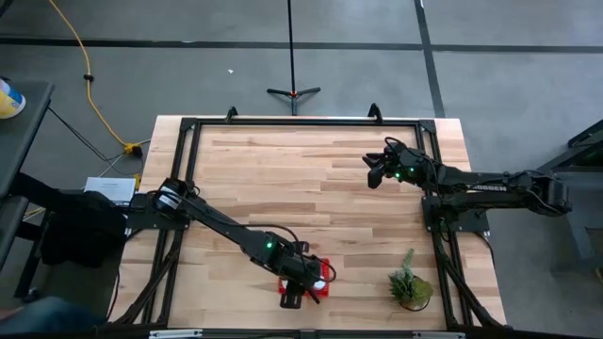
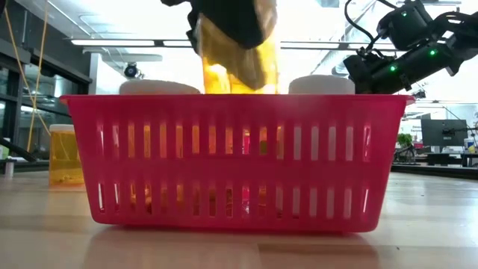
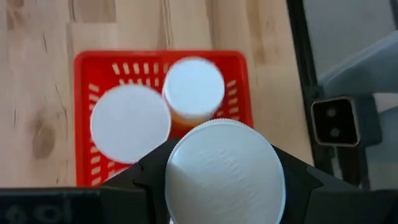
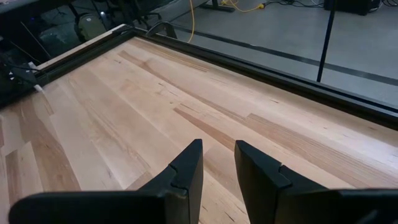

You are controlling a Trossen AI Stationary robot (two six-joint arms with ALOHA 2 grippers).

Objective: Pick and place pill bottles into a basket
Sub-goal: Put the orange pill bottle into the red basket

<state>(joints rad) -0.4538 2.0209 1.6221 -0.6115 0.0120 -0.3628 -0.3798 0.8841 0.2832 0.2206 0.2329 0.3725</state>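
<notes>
Fingers of the left gripper (image 3: 221, 186) clasped a white-capped amber pill bottle (image 3: 224, 173) above the red mesh basket (image 3: 84, 68) at six o'clock, lowering and release judged next; right gripper (image 4: 217, 163), slightly parted and empty, waited at two o'clock.

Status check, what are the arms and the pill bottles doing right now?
Left gripper shut on pill bottle, over basket. Two bottles already inside. Right gripper idle, slightly apart, above bare table. Nothing blocking.
</notes>
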